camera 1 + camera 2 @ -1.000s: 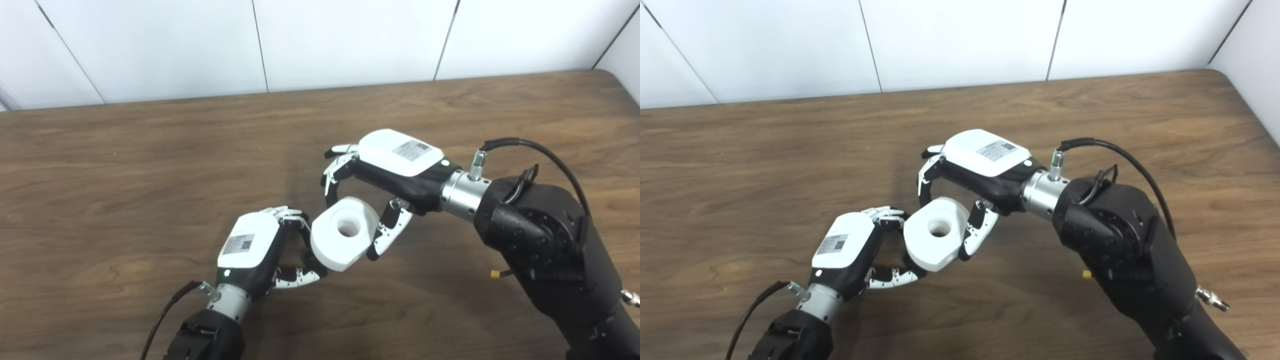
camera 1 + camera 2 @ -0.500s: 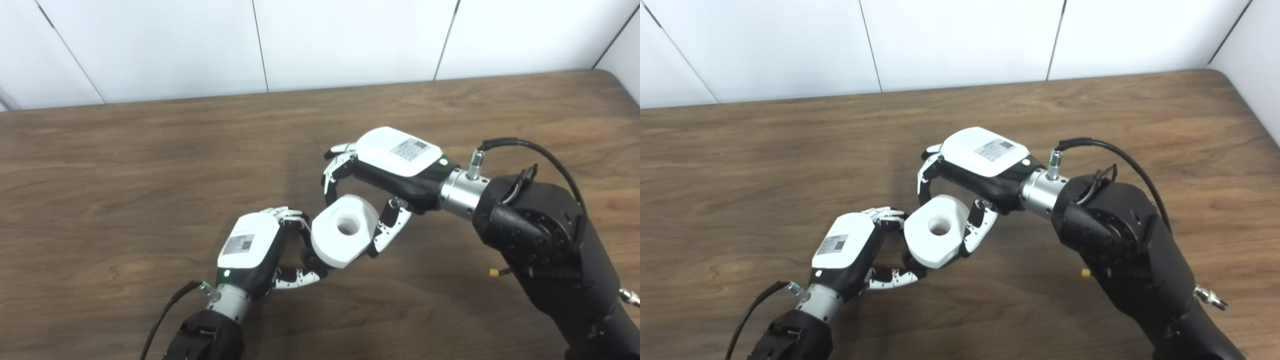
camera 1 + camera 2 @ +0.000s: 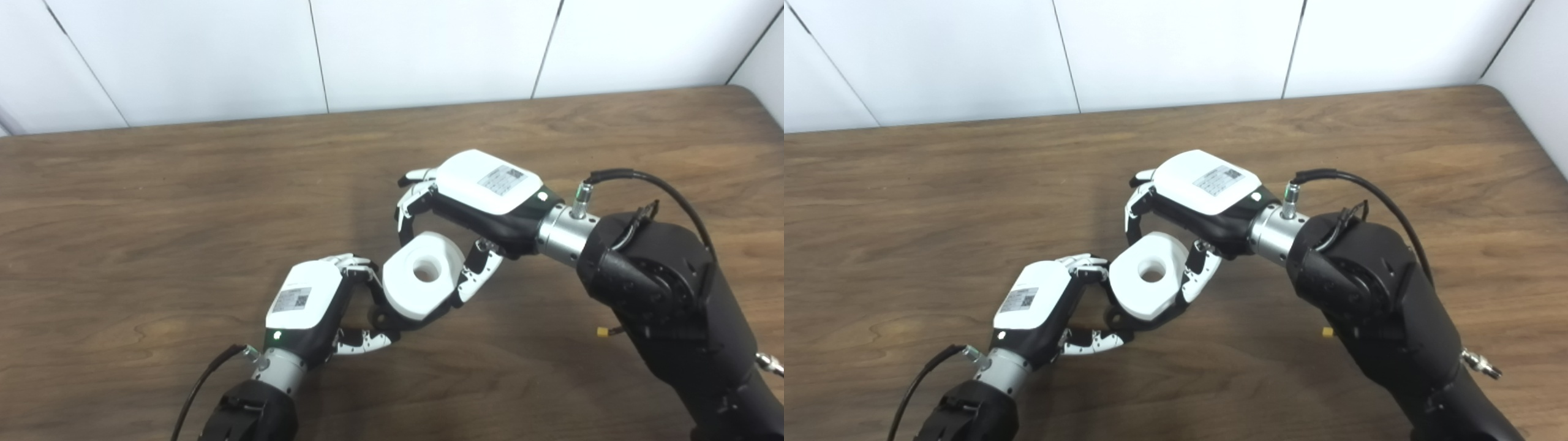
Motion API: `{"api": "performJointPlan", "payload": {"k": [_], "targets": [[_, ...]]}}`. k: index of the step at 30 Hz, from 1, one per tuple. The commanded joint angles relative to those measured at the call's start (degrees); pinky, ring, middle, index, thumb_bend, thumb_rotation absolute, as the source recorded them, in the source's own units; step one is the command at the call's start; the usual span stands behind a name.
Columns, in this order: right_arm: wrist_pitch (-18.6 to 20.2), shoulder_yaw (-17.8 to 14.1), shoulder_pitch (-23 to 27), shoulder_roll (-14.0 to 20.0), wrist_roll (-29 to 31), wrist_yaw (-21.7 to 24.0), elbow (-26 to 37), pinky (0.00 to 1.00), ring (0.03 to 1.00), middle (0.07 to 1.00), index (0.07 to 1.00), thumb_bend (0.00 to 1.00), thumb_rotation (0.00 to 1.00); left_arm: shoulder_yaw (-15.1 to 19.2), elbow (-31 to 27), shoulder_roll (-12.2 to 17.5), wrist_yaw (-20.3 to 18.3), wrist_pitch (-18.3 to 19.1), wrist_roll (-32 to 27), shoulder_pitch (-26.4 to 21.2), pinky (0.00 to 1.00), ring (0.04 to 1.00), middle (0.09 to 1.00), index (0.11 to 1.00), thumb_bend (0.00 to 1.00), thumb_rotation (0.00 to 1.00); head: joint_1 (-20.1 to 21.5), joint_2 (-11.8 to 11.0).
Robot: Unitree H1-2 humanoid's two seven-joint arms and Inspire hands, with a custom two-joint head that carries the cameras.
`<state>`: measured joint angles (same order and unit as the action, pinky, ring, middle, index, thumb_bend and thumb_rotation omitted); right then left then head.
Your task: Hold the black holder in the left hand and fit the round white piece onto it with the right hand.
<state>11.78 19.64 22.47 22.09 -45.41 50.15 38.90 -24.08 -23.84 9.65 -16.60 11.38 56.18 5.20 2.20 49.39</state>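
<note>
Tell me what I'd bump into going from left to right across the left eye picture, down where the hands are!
Left hand → round white piece, pinched in the right hand's fingers → right hand → the big black right arm. A bit of the black holder peeks out under the white piece, too tucked in to give it its own place.

Round white piece: thick, ring-shaped, central hole facing up and slightly toward the near side, tilted, raised above mid-table. Black holder: mostly hidden beneath the white piece, only a dark edge visible at the piece's near-left underside, touching it. Exact seating between the two not discernible.
</note>
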Motion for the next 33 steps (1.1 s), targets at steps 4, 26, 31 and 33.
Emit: {"api": "performJointPlan", "payload": {"k": [4,26,31,33], "targets": [[-0.66,-1.23,1.67,-0.46,0.26,-1.13,1.21,0.86,0.890,0.743,0.483,0.52,0.13,-0.28,0.86,0.62,-4.07,1.81,-0.46,1.82,0.83,0.847,0.779,0.487,0.52,0.05,0.11,0.14],[2.89,-1.39,2.02,-1.23,2.23,2.74,2.72,0.83,0.908,0.753,0.483,0.52,0.13,-0.02,0.50,0.19,-5.07,2.07,0.00,1.70,0.83,0.850,0.784,0.487,0.52,0.05,-0.15,0.60],[1.35,-1.03,1.94,-0.75,1.46,2.52,2.61,0.85,0.908,0.754,0.483,0.52,0.13,0.00,0.51,0.15,-5.15,2.16,0.10,1.71,0.83,0.849,0.785,0.487,0.52,0.05,-0.15,0.60],[0.71,-0.94,1.80,-0.58,1.11,2.41,2.48,0.86,0.905,0.755,0.483,0.52,0.13,-0.01,0.54,0.14,-5.15,2.18,0.19,1.68,0.83,0.848,0.784,0.487,0.52,0.05,-0.15,0.60]]}}
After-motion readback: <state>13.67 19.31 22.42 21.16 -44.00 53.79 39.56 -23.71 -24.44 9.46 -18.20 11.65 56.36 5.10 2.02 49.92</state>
